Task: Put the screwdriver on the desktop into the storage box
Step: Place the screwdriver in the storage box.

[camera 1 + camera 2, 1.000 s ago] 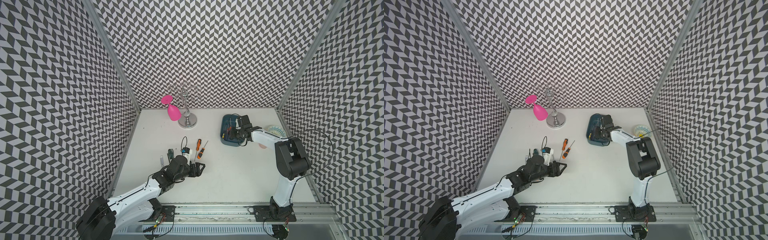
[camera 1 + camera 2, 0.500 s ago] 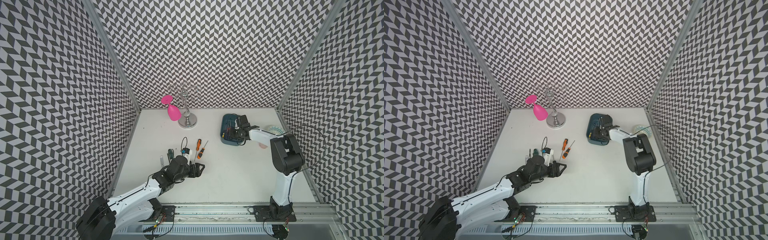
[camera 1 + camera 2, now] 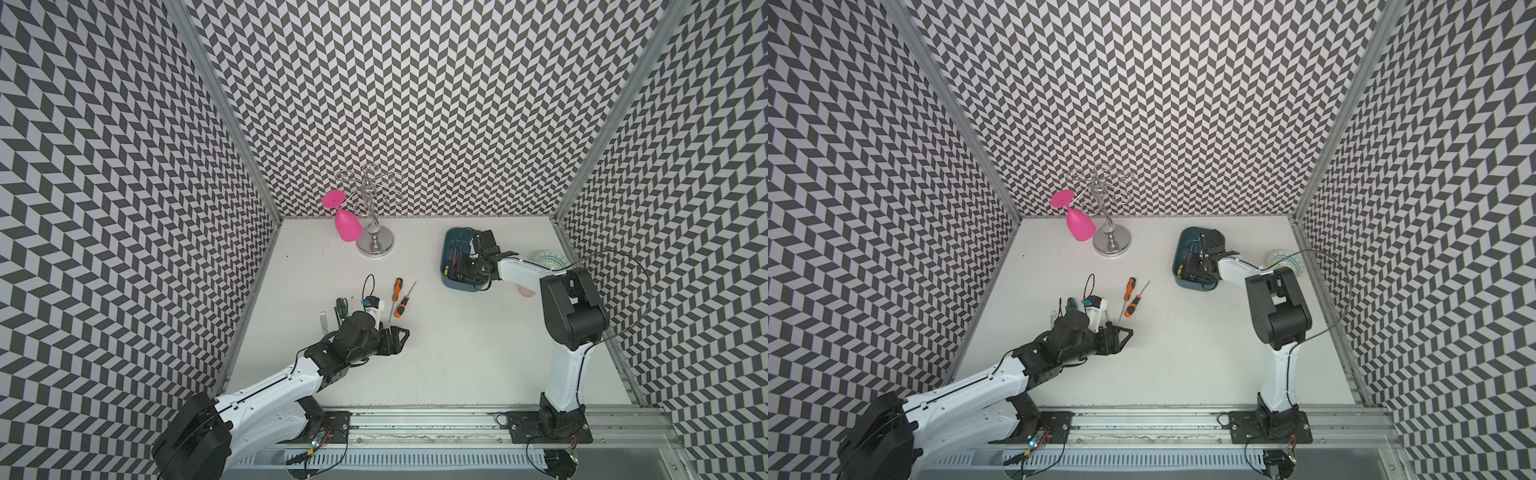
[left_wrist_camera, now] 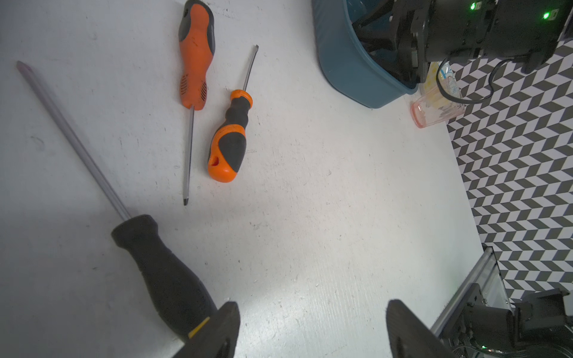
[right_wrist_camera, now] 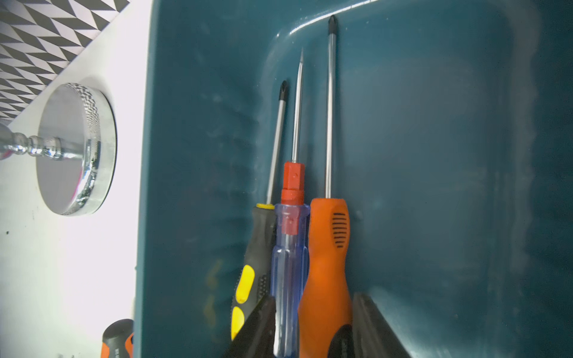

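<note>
The right claw sits in the box, jaws astride the orange screwdriver and blue screwdriver, grip unclear; the left claw gapes beside a black screwdriver.

Right gripper just loosened up a bit around the orange screwdriver in the box, elbow drifted toward 11 o'clock.

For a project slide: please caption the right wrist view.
Three screwdrivers lie side by side in the storage box; the right gripper straddles the blue and orange handles.
</note>
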You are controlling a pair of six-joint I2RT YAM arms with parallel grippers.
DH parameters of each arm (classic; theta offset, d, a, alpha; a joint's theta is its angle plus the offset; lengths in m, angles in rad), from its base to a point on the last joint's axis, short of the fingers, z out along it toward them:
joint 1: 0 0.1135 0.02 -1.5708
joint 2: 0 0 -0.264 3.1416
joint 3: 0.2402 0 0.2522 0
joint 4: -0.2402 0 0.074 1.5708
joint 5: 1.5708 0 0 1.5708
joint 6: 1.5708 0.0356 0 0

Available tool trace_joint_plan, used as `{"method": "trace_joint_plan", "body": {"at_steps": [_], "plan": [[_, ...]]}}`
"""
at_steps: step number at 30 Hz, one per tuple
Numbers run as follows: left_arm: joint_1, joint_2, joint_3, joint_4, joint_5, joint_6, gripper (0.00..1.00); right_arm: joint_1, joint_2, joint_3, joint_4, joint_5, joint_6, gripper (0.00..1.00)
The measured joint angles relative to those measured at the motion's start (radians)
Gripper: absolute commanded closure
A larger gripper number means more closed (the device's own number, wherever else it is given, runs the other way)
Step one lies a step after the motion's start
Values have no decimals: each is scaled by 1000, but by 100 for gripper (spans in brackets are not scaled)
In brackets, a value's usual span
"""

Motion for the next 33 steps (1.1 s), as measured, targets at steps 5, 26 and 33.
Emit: {"method": "trace_joint_plan", "body": {"at_steps": [5,26,33], "plan": [[0,5,0,0,0,0,22,0,-8,-2,3,-5,0,56],[11,155,140,-66,-50,9,30,114,-497,-327,61,62,-27,56],[25,307,257,-130,-76,27,35,158,-704,-556,81,56,-42,56]]}}
